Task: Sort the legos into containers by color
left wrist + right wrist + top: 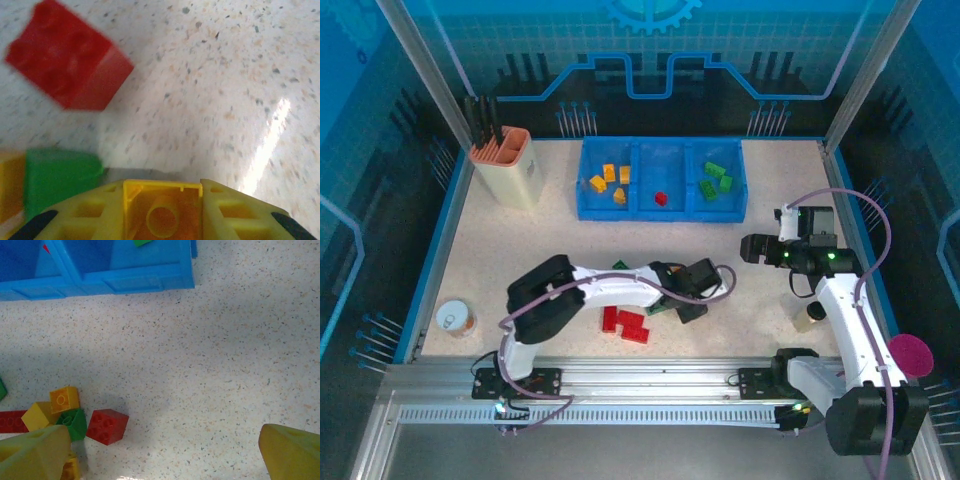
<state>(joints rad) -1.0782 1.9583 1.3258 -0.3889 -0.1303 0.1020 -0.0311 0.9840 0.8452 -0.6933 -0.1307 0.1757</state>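
The table [790,190] is pale speckled stone-look material, glossy where light strikes it. At its far side sits the tray [685,212], low, rectangular, of blue plastic, with three compartments side by side. The left compartment holds yellow-orange bricks [610,180], the middle one a lone red brick [660,197], and the right one green bricks [715,182]. From above, oblong red bricks [625,323] lie loose on the table under the left arm.

The left wrist camera gives the close detail. The left gripper [162,222] has ribbed yellow fingers [85,215] pinching a yellow brick [150,192], whose hollow underside and round inner tube face the lens. Beyond it lie a blurred square red brick [67,62] with studs on top and a green brick [57,182].

The right wrist camera looks down on the tray's front wall. The right gripper [162,457] has its yellow fingertips [35,455] spread wide over bare table. A small cluster of red, green and yellow bricks lies to their left.
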